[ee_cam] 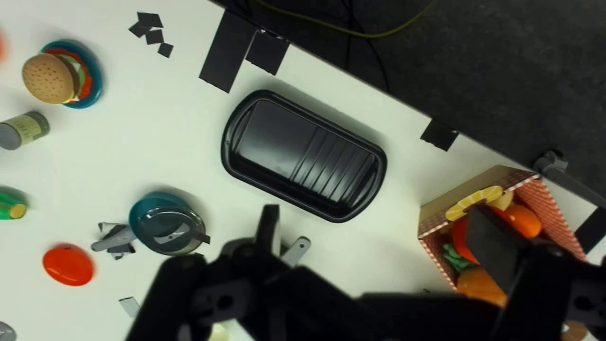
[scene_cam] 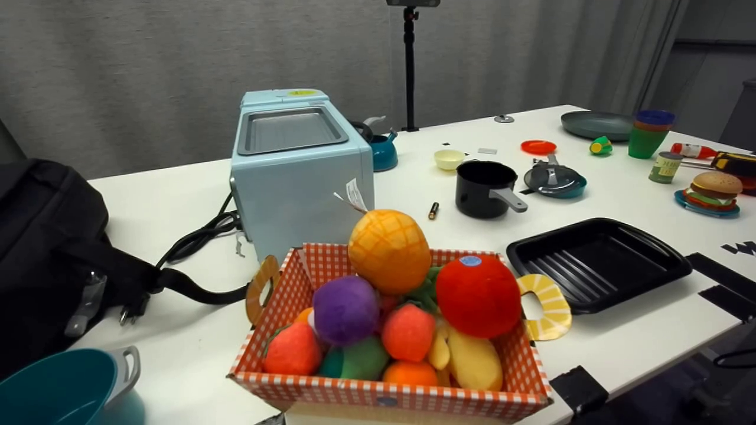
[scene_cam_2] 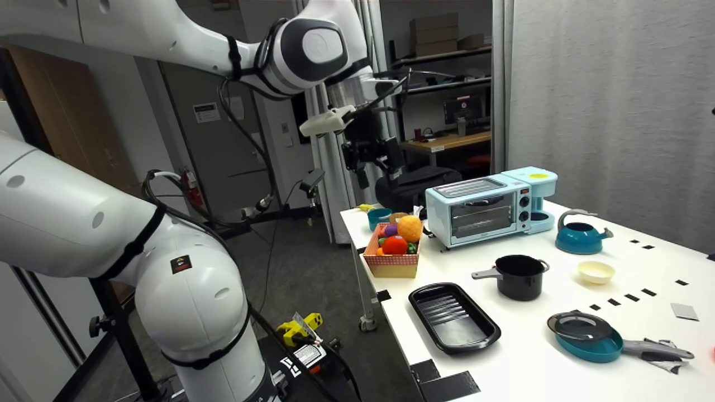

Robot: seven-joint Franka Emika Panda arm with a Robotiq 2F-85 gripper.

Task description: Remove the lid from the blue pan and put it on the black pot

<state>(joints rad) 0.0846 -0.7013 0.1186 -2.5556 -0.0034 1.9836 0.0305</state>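
The lid is round, dark and see-through with a grey handle. It lies tilted and off-centre on the teal-blue pan, as also seen in an exterior view with the lid and the pan. In the wrist view the lid covers part of the pan. The black pot stands upright and uncovered beside them, also in an exterior view. In the wrist view mostly its grey handle shows; my gripper hides much of the pot. My gripper is open and empty, high above the table.
A black ribbed tray lies near the table edge. A checkered basket of plush fruit and a pale-blue oven stand beyond it. A teal kettle, yellow bowl, red piece and toy burger are around.
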